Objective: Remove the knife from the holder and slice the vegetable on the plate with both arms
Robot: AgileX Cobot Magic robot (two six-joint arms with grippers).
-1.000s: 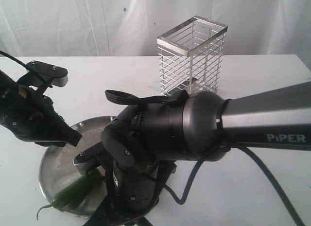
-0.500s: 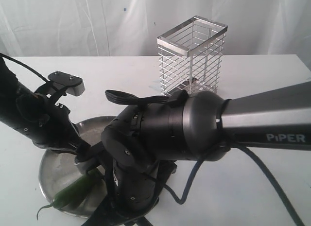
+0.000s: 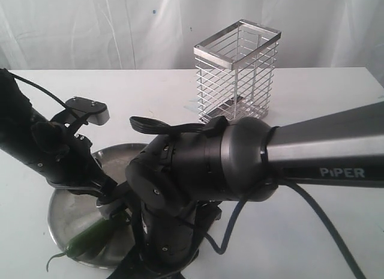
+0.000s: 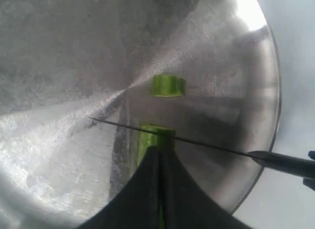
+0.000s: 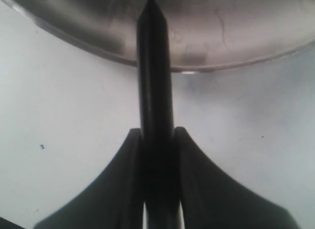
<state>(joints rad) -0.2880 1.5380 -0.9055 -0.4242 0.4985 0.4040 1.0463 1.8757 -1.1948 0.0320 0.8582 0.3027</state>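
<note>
The vegetable lies under the left gripper, fingers shut together above it, at 7 o'clock on the plate in the exterior view. It is judged light, waxy and soft-walled, so best held close behind the cut. One slice is left loose. The knife is pinched in the right gripper, blade crossing the cut end. The holder is seen at 1 o'clock.

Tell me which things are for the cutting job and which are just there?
For the job: slim black knife, slender dark green pepper, small green slice, round steel plate, silver wire holder.
Just there: white table, white curtain.
</note>
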